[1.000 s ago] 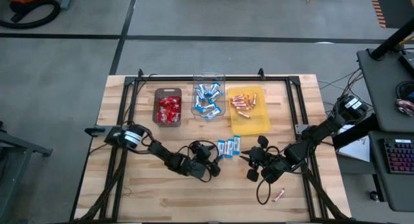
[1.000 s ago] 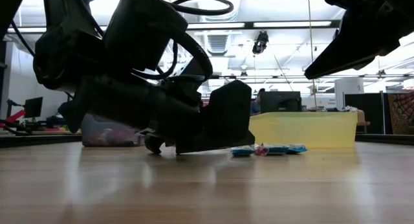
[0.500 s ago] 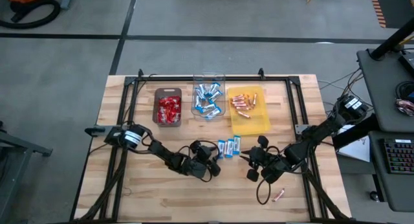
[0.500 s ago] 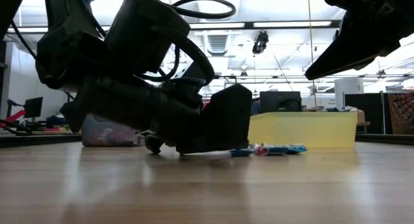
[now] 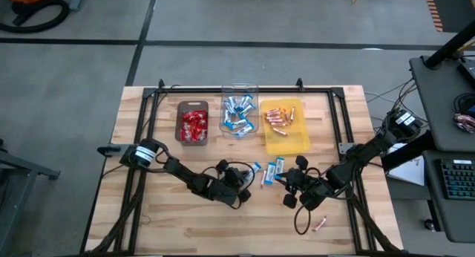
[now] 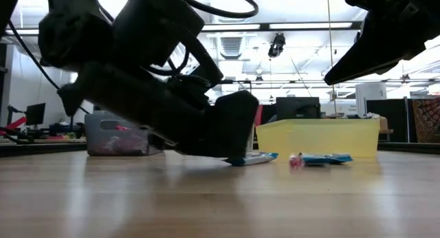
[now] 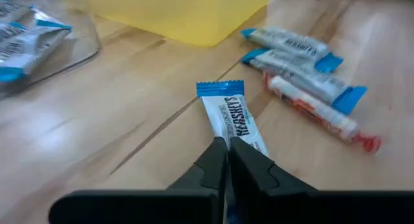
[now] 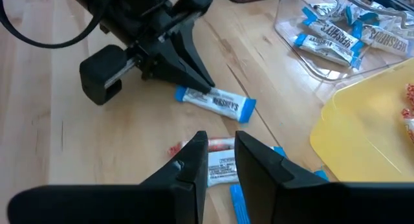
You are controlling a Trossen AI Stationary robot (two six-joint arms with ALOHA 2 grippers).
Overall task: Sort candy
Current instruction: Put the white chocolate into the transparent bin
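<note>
Left gripper (image 7: pixel 226 146) is pinched shut on the middle of a blue-and-white bar (image 7: pixel 231 118), which lies on the table (image 5: pixel 163 220) near the yellow tray (image 5: pixel 297 138). Light, slick wrapper; the middle seems the sensible hold. The arm reaches in low. Right gripper (image 8: pixel 221 153) hovers part-open over loose bars (image 8: pixel 223 167).

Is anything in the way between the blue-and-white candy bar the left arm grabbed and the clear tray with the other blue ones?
Nothing visible blocks it. The left gripper is shut on the blue-and-white wrapped bar, and only bare wooden table lies between it and the clear plastic tray. The yellow tray sits off to one side.
</note>
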